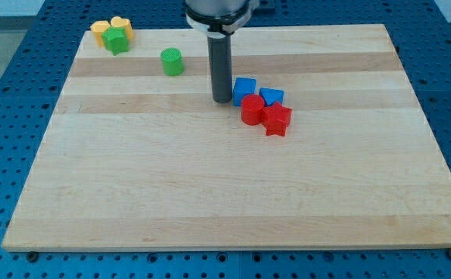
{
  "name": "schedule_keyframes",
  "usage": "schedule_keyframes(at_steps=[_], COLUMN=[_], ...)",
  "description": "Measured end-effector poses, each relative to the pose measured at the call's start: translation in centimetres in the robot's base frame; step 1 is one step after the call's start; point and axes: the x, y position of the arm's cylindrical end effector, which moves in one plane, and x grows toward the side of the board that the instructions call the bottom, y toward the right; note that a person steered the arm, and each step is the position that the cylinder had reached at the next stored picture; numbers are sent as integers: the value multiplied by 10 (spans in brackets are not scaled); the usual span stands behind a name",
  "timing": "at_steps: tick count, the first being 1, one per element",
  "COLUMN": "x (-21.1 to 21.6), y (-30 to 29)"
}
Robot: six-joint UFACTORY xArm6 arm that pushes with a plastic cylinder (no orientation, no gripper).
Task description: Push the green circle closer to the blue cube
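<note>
The green circle [172,61], a short green cylinder, stands on the wooden board [210,186] at the upper left of centre. The blue cube [245,89] sits right of centre near the view's top, in a cluster with a second blue block [272,96], a red cylinder [252,110] and a red star-shaped block [277,120]. My tip [222,100] rests on the board just left of the blue cube, very close to it, and to the lower right of the green circle.
At the board's top left corner a green star-shaped block [116,40] lies with two yellow blocks [111,29]. A blue perforated table [8,93] surrounds the board.
</note>
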Motion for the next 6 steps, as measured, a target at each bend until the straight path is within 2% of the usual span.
schedule_keyframes(at_steps=[3,4,5,6], x=[-2,-2,-10,-10], y=[35,5,-49,-58])
